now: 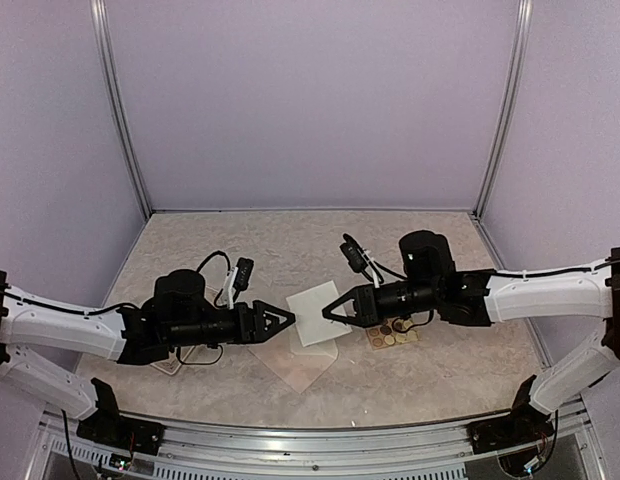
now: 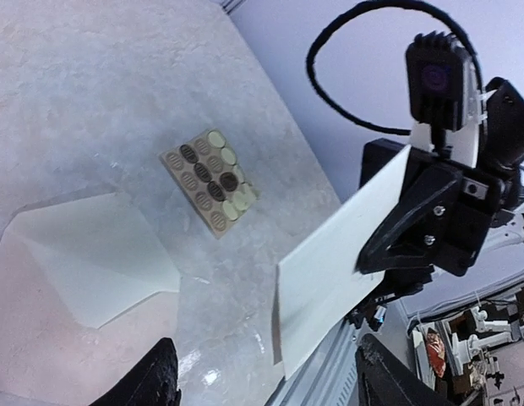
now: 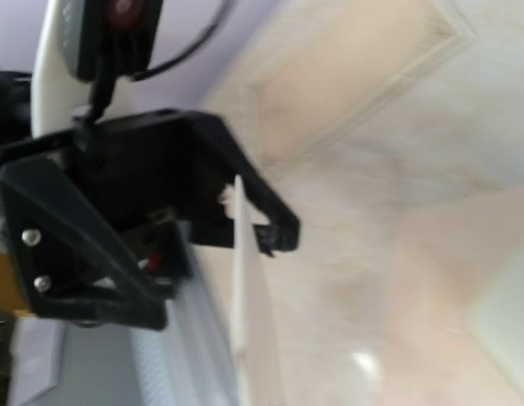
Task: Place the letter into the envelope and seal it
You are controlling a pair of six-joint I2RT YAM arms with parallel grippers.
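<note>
The letter (image 1: 315, 312) is a white sheet held up in the air between the two arms. My right gripper (image 1: 328, 313) is shut on its right edge; the left wrist view shows these black jaws (image 2: 389, 245) clamped on the sheet (image 2: 330, 279). My left gripper (image 1: 290, 320) is open, its fingers spread wide on either side of the sheet's free corner (image 2: 270, 372). In the right wrist view the sheet (image 3: 245, 288) shows edge-on. The cream envelope (image 1: 308, 365) lies flat on the table below, flap open (image 2: 93, 249).
A square card of round brown and yellow stickers (image 1: 393, 332) lies on the table under the right arm, just beyond the envelope (image 2: 210, 179). The table's near metal rail (image 1: 310, 440) runs below the sheet. Purple walls close in the back and sides.
</note>
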